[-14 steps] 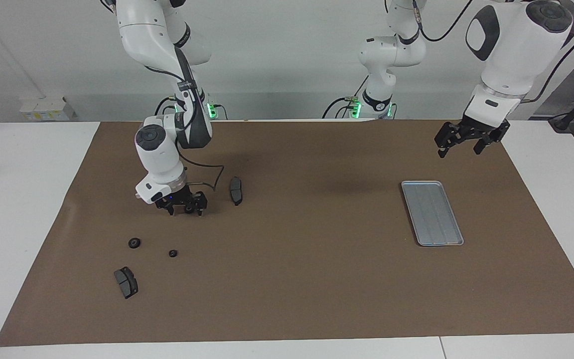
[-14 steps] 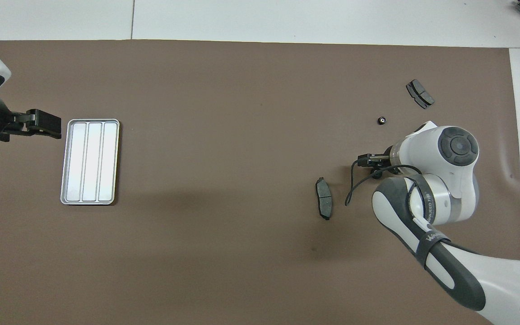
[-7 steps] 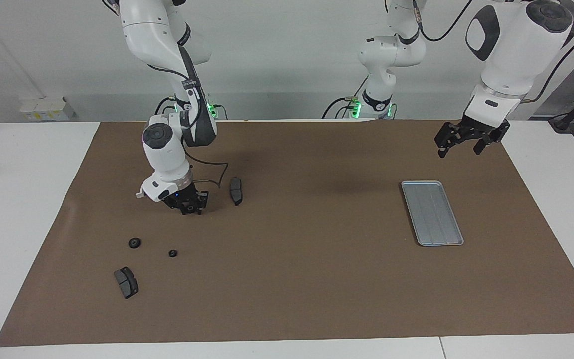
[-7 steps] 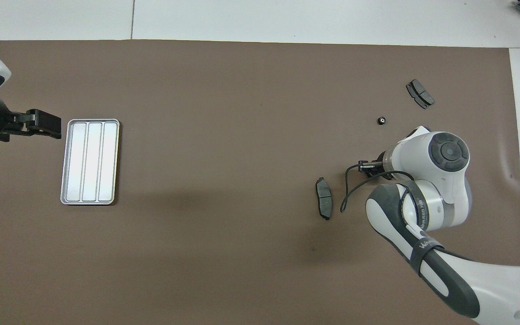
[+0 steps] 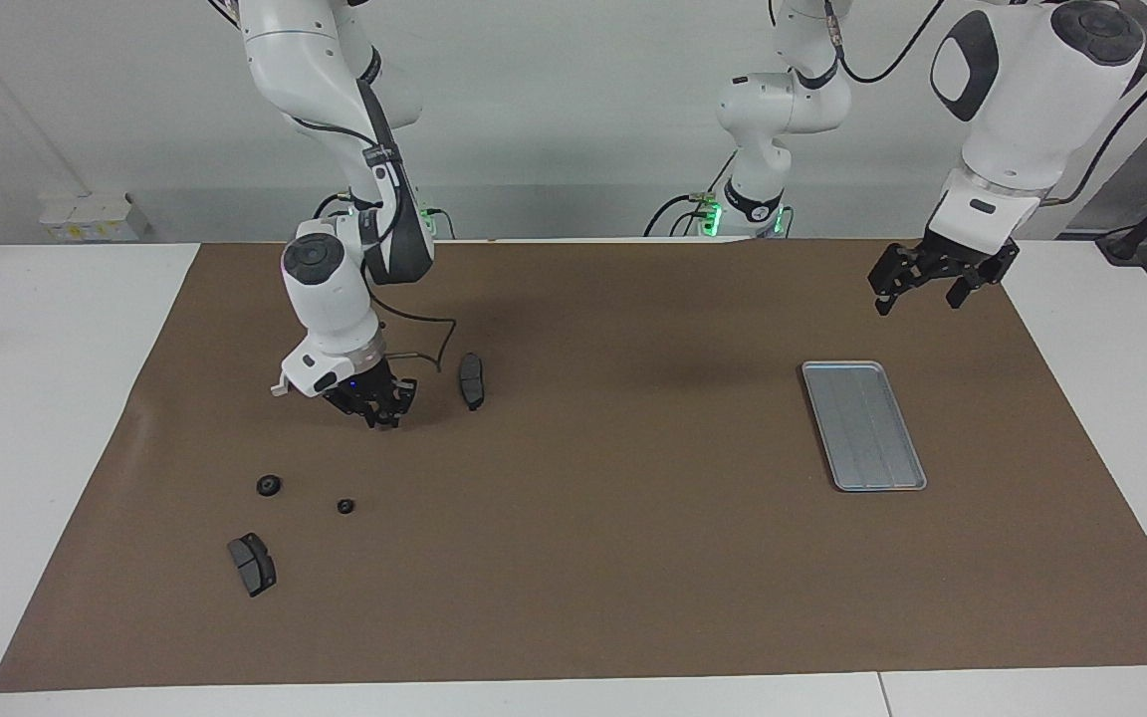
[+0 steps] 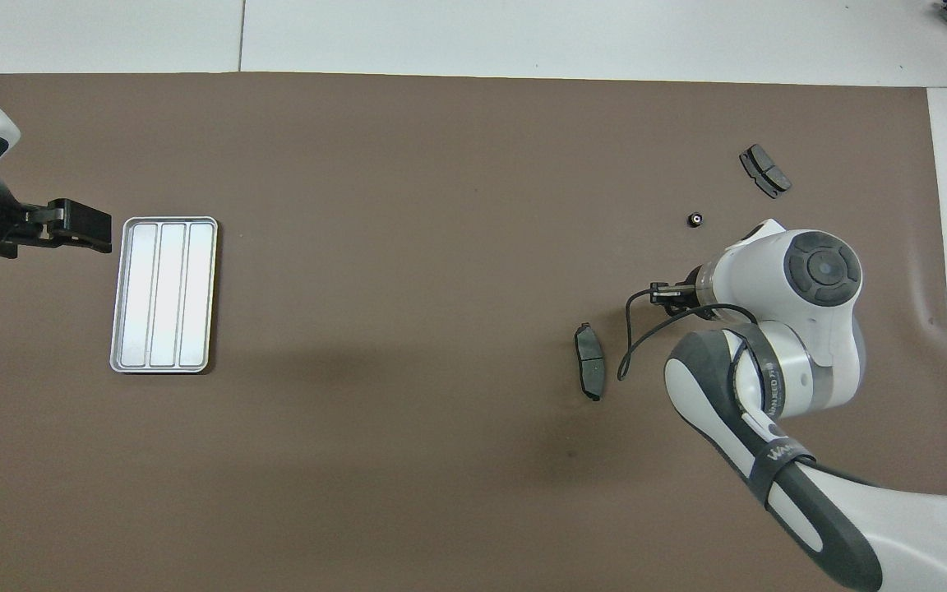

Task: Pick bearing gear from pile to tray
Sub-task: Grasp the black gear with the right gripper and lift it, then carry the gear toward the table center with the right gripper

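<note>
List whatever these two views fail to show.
- Right gripper: whether it holds a part. Too small in the facing view, and covered by its own wrist in the overhead view.
- Larger black round piece: hidden overhead under the right arm.
- Left gripper: its arm is cut off by the overhead view's edge.

— What's covering the white table (image 5: pixel 56 398)?
— A brown mat (image 5: pixel 593 558). The tray (image 5: pixel 863 425) is lying at three o'clock in the facing view; brake pads (image 5: pixel 252 564) and small black rounds (image 5: pixel 268 485) are sitting at eight.
</note>
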`<state>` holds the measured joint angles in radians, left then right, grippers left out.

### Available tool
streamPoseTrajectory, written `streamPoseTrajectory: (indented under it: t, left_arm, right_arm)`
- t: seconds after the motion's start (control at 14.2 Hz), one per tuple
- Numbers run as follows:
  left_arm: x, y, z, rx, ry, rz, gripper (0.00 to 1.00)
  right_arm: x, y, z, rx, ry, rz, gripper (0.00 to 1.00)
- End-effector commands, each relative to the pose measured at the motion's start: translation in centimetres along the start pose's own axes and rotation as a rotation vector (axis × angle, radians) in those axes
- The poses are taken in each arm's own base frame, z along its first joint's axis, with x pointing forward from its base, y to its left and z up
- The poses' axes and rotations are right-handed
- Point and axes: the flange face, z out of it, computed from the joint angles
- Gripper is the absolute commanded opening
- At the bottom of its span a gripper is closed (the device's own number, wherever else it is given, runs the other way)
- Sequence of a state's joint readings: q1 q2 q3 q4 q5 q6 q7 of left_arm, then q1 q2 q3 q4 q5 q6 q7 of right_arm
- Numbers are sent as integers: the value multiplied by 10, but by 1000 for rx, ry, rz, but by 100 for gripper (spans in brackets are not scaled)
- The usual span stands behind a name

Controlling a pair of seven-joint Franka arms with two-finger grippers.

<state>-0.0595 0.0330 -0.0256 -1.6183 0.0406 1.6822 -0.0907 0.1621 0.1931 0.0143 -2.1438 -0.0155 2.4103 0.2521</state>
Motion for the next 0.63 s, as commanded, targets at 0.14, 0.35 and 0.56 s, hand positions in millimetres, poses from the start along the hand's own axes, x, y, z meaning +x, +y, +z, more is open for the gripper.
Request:
streamPoseTrajectory:
  t: [0.14,0.35,0.56]
  left_arm:
    - [-9,-4,-1,10,16,0,100]
    - [-9,-4,-1,10,16,0,100]
    - [-9,-4,-1,10,16,0,100]
  right_arm:
    - [10,-76,-30,46,25,119,0]
    - [4,-157,-35,77,35,156,0]
    - [6,-222,-37,92,28,198,0]
